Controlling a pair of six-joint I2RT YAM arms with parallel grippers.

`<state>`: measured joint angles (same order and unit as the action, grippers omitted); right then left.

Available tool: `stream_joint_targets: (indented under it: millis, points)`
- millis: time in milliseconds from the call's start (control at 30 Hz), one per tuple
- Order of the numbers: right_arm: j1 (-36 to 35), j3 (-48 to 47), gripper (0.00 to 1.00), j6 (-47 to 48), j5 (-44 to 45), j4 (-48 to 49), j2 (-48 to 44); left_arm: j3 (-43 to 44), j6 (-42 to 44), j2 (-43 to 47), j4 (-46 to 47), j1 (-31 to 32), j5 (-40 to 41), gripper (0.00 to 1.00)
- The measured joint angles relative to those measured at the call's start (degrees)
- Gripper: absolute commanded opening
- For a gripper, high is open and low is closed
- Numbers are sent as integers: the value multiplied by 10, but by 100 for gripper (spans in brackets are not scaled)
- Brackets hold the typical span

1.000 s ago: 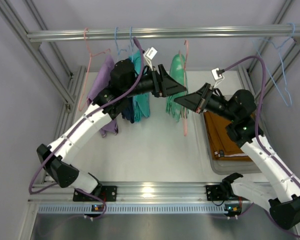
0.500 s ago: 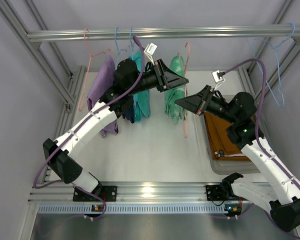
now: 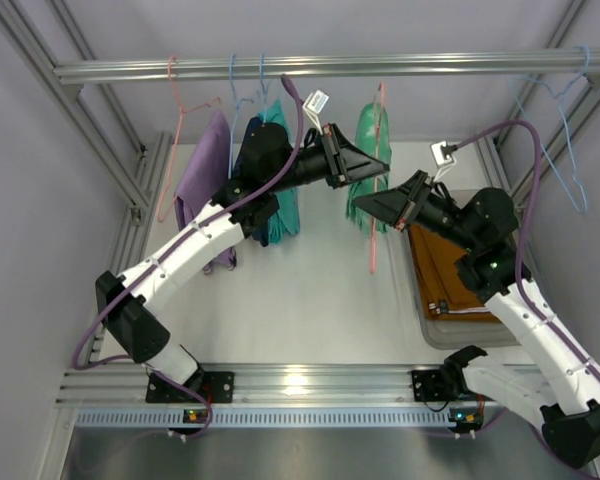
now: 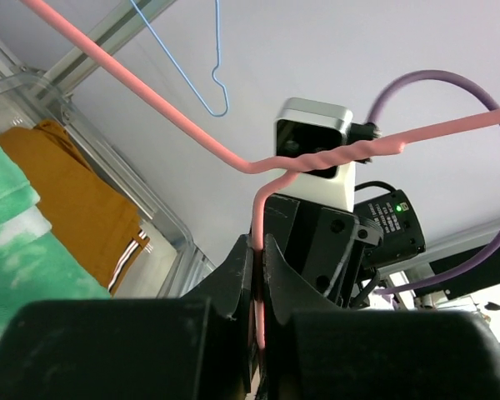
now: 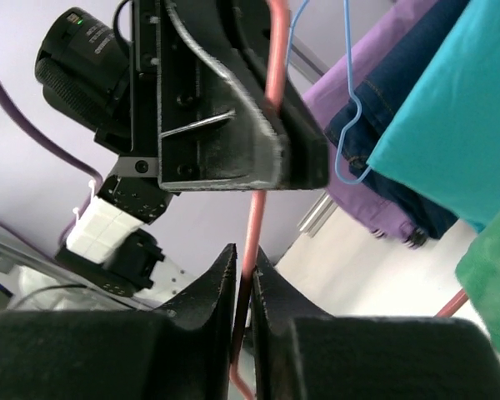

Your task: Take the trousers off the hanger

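The mint-green mottled trousers (image 3: 368, 128) hang on a pink hanger (image 3: 372, 250) below the rail. My left gripper (image 3: 380, 172) is shut on that hanger's wire just under its twisted neck (image 4: 333, 154); in the left wrist view the wire runs between its closed jaws (image 4: 258, 250). My right gripper (image 3: 357, 201) holds the same wire lower down, its jaws (image 5: 243, 258) close about the wire with a sliver of gap on one side. The rust-orange trousers (image 3: 440, 268) lie folded in the tray on the right. A corner of green cloth (image 5: 493, 279) shows in the right wrist view.
A teal pair (image 3: 285, 200), a navy garment (image 3: 258, 228) and a lilac pair (image 3: 205, 170) hang on the rail (image 3: 230, 70) to the left. One empty blue hanger hangs at far right. The clear tray (image 3: 430, 330) sits at the table's right side.
My left gripper has swung right and closed on the pink hanger's wire. The hanger and green trousers have shifted right with it. The right jaws have eased slightly.
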<state>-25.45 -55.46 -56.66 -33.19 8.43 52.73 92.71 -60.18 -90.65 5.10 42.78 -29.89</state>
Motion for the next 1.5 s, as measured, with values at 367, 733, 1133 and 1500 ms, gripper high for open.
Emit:
stream_joint_targets:
  millis: [367, 733, 1133, 1500]
  points:
    - [32, -21, 100, 167, 85, -75, -107, 24, 19, -8, -102, -8, -23, 0]
    - [36, 51, 99, 380, 150, -167, -216, 76, 31, -8, -129, -8, -22, 0]
    - [29, 89, 99, 504, 151, -177, -143, 112, 28, -10, -129, -8, -19, 0]
    - [4, 88, 99, 553, 162, -120, -52, 116, 14, -26, -129, -8, -17, 0]
